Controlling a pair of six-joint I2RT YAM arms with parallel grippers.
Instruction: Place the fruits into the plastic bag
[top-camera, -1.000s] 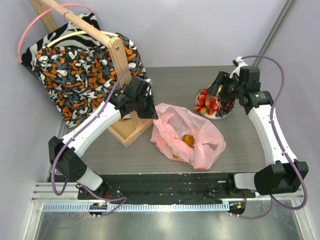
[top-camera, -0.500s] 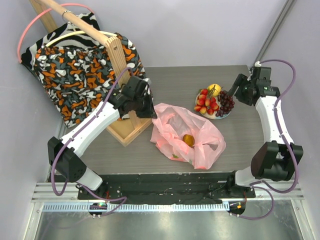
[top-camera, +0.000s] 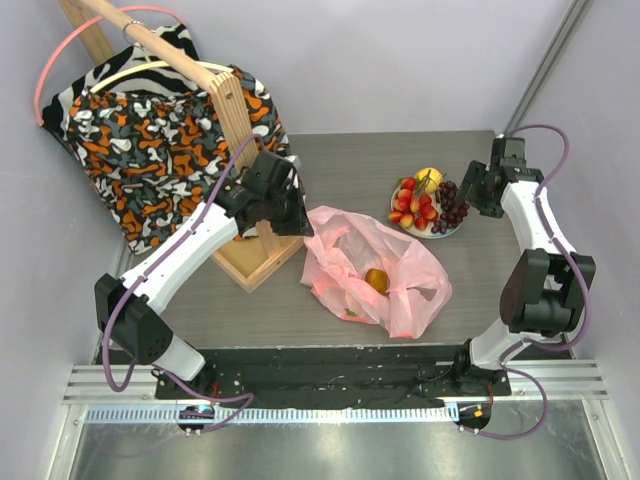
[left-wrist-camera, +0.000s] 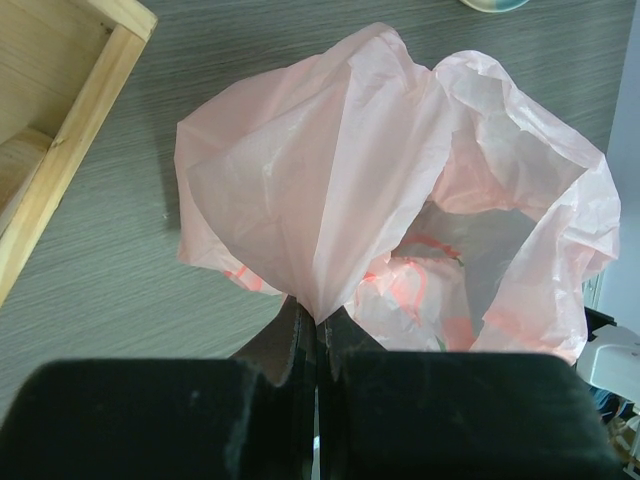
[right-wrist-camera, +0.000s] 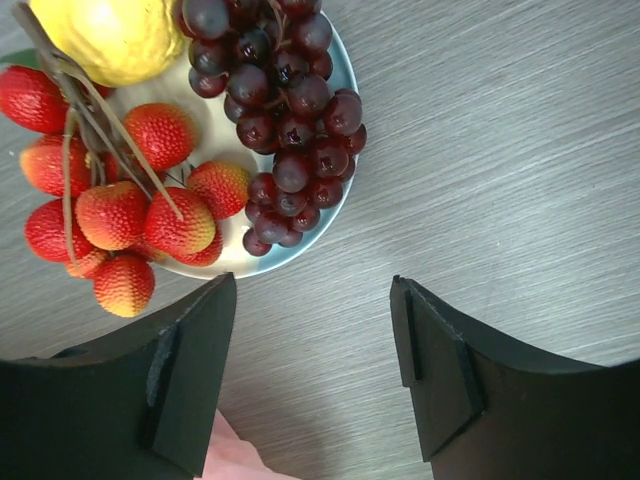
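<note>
The pink plastic bag (top-camera: 372, 262) lies crumpled at the table's middle, mouth open, with an orange fruit (top-camera: 377, 280) inside. My left gripper (top-camera: 291, 216) is shut on the bag's left edge, and the film fans out from its tips in the left wrist view (left-wrist-camera: 318, 322). Red strawberries (right-wrist-camera: 150, 215), a dark grape bunch (right-wrist-camera: 285, 130) and a yellow lemon (right-wrist-camera: 110, 35) lie on the pale blue plate (right-wrist-camera: 232, 262). My right gripper (right-wrist-camera: 313, 290) is open and empty just right of the plate (top-camera: 440, 233), above bare table.
A wooden frame (top-camera: 255, 255) stands left of the bag, close beside my left gripper. The orange-black patterned cloth (top-camera: 150, 150) hangs over its rail at the back left. A corner of the bag (right-wrist-camera: 225, 455) shows by my right gripper's left finger.
My right arm has pulled back from over the plate to its right side. My left gripper has held still on the bag's edge.
</note>
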